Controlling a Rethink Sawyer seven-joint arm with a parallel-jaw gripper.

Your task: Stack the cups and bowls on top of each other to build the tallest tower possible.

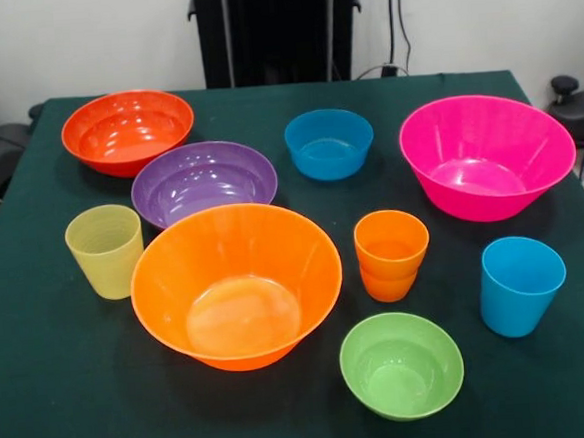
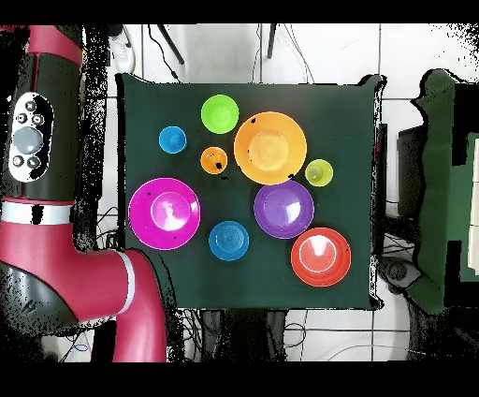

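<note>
All the vessels stand apart and upright on the green table [image 1: 44, 397], with no tower in view. The large orange bowl [image 1: 236, 283] [image 2: 269, 147] is in the middle. The purple bowl [image 1: 203, 180] [image 2: 283, 209] and the red-orange bowl [image 1: 125, 130] [image 2: 321, 256] are behind it. The hot pink bowl [image 1: 486, 155] [image 2: 165, 213], the blue bowl [image 1: 329, 142] [image 2: 228, 240] and the lime green bowl [image 1: 401, 364] [image 2: 220, 113] stand alone. The ribbed yellow-green cup [image 1: 105, 250] [image 2: 319, 172], the orange cup [image 1: 392, 254] [image 2: 213, 160] and the sky blue cup [image 1: 520, 283] [image 2: 172, 139] are single. No plain yellow cup shows. The gripper is out of view.
The red arm [image 2: 47, 187] lies beside the table's edge in the overhead view, off the cloth. The black pedestal [image 1: 277, 30] stands at the table's far side. The orange cup shows a second rim line lower down, as if nested in another.
</note>
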